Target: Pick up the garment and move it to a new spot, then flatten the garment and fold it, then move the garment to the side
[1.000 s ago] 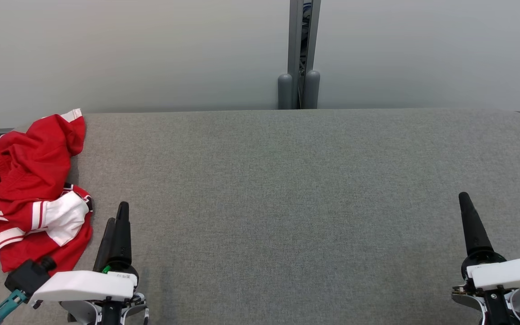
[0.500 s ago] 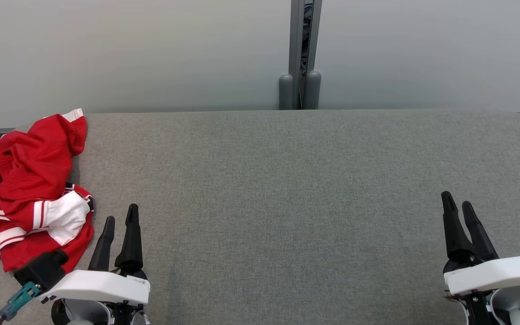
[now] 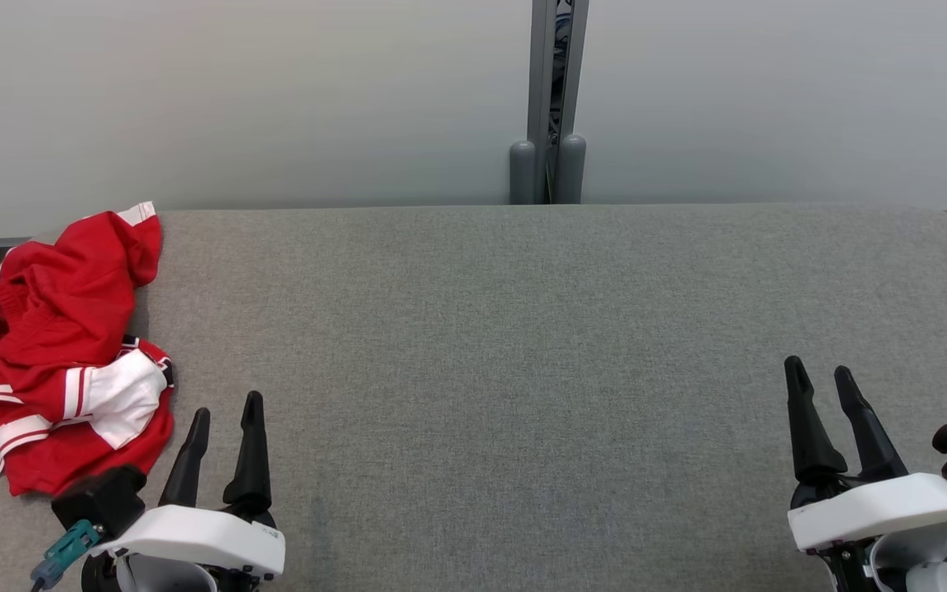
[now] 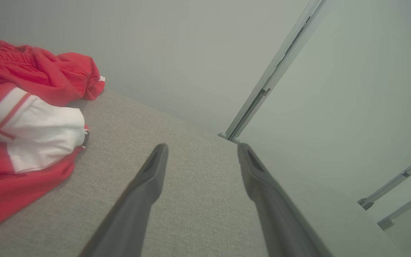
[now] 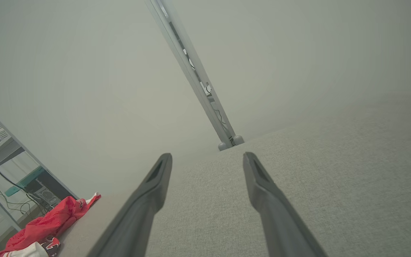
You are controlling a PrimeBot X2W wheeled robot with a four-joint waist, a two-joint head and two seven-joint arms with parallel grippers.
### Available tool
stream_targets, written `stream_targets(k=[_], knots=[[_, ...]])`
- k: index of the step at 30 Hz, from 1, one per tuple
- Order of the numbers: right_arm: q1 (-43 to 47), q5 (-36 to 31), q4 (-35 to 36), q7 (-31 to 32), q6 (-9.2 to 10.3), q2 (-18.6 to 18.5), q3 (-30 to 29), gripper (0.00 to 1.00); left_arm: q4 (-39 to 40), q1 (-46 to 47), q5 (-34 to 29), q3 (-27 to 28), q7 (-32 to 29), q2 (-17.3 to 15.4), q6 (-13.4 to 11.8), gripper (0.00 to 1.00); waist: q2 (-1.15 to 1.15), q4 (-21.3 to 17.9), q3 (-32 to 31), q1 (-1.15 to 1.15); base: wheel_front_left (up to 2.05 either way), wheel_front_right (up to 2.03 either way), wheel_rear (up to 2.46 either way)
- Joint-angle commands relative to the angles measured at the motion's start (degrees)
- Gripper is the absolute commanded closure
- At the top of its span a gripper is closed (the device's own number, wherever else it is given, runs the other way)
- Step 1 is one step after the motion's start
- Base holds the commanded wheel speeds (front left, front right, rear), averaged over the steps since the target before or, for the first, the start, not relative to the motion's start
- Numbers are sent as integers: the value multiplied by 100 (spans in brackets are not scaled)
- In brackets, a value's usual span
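None of the steps looks done: the garment point(image 3: 62, 353) lies crumpled at the left end of the table point(image 3: 523, 370), near the left gripper point(image 3: 227, 405), which like the right gripper point(image 3: 817, 367) is empty, fingers apart.

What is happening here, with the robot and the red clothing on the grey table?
A two-armed robot faces a grey padded table. A crumpled red and white garment lies at the table's left end, and nothing is touching it. The left gripper is open just beside the garment. The right gripper is open above the table's right end. The pick-up has not yet begun.
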State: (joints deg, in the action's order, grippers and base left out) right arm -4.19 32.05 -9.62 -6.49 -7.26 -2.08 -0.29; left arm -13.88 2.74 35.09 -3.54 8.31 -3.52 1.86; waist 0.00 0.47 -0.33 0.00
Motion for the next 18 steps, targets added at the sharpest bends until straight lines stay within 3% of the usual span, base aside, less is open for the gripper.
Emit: stream_targets(k=[1, 18], knots=[[-61, -193, 32, -71, -29, -57, 14, 0, 17, 19, -179, -15, 58, -49, -47, 0, 0, -1, -5, 0, 0, 0, 0], [-139, -1067, -208, -335, -32, -71, 117, 0, -251, 18, -1021, -97, 255, -90, -171, 0, 0, 5, -22, 0, 0, 0, 0]])
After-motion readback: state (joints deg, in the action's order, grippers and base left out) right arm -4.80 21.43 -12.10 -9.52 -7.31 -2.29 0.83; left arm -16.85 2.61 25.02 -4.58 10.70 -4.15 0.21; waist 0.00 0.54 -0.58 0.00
